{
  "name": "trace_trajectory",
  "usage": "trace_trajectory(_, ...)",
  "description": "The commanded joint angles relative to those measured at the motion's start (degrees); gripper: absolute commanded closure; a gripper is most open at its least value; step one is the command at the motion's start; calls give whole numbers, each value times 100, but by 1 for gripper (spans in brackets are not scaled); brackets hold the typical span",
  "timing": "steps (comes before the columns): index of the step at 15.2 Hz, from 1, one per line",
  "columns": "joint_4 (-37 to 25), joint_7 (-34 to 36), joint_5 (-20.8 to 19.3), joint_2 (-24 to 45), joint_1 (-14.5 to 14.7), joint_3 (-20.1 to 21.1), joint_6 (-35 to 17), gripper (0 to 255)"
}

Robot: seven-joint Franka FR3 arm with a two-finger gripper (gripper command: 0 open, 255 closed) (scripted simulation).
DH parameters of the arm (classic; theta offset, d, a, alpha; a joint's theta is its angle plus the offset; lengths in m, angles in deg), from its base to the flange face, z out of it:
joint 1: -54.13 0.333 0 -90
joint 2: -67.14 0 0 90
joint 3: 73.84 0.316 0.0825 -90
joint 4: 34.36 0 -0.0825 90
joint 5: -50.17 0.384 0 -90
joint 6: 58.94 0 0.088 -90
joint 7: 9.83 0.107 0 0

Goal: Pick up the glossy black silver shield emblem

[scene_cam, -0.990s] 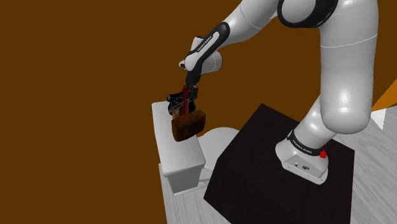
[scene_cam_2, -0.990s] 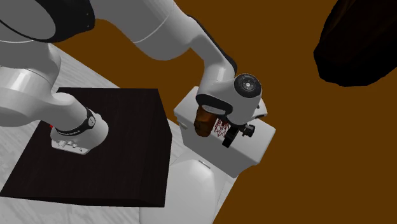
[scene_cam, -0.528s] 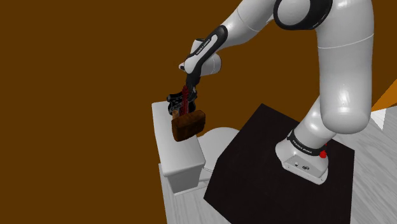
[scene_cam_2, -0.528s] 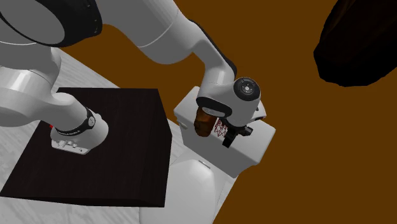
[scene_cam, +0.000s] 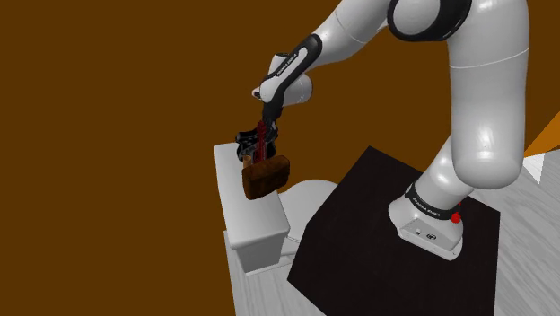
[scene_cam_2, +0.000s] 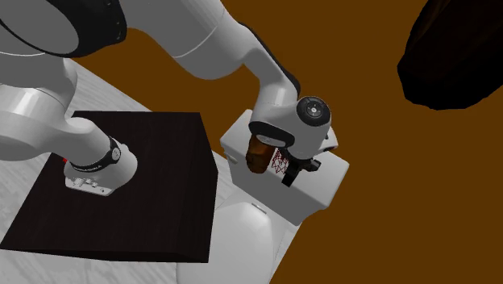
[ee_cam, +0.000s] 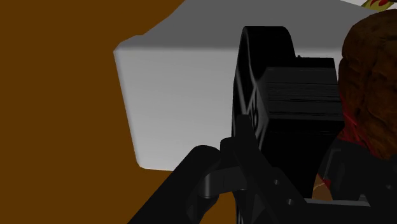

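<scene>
Emblem: the shield emblem [ee_cam: 287,105] was a glossy black piece, with a rounded disc-like face; no silver could be made out on it.
Emblem's place: it stood close before the gripper [scene_cam: 255,145], over the top of the white box [ee_cam: 178,95], with the brown lump [ee_cam: 374,89] just beside it.
Gripper: all black and low over the box top; whether it clasped the emblem or anything else could not be told.
Brown lump: a rough, mottled block with rounded edges, sitting tilted in the shoulder view; whether it rested on the box could not be told.
Red piece: a thin red-lined thing [scene_cam_2: 280,164] showed between the lump and the gripper; its shape was unclear.
White box: plain, smooth, matt white, oblong with softened corners and a flat lid-like top.
Rounded body: a smooth white domed form [scene_cam_2: 242,242] lay right against the box, on the stand's side.
Arm: the arm [scene_cam: 476,99] had glossy white shells with dark joints.
Stand: the stand [scene_cam: 359,242] was flat, black and square-edged, set on a pale planked floor [scene_cam: 529,260].
Wall: the wall [scene_cam: 108,135] was a flat, even brown.
Dark shape: a rounded, nearly black mass [scene_cam_2: 455,52] hung at the second exterior view's upper right.
</scene>
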Motion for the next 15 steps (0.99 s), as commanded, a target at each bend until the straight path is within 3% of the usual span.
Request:
trace_trajectory(1,40,26,-33,-136,13,-33,92,255)
trace_trajectory(15,137,297,-294,-904,142,-225,754,255)
